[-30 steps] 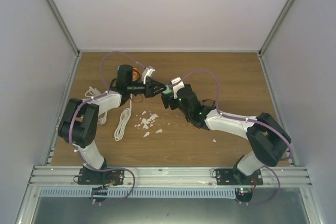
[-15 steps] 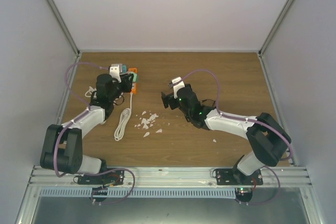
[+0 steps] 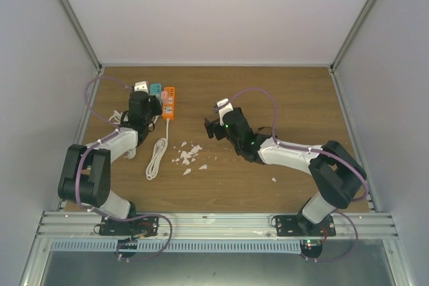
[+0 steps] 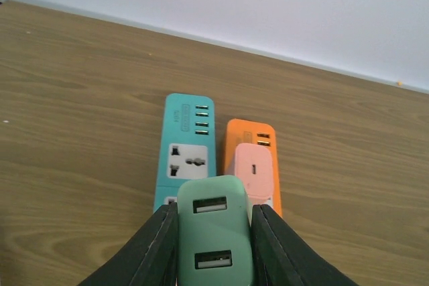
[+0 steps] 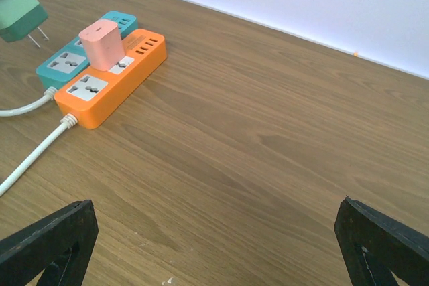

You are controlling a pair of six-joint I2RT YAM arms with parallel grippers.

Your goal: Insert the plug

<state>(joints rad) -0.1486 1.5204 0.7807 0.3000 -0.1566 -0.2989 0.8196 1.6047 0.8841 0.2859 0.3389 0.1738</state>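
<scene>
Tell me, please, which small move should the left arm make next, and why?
Probably lower the green charger toward the free socket on the teal strip. The left jaws are shut on it, and the right wrist view shows it in the air, prongs bare and pointing down, not yet seated. The orange strip already carries a pink adapter.

Left arm (image 3: pixel 110 145), folded at the elbow, reaches forward; left gripper (image 4: pixel 214 209) is clamped on a green USB charger (image 4: pixel 214 240), one finger on each side. Right arm (image 3: pixel 288 154) stretches forward and leftward; right gripper (image 5: pixel 214 232) has its jaws spread wide
</scene>
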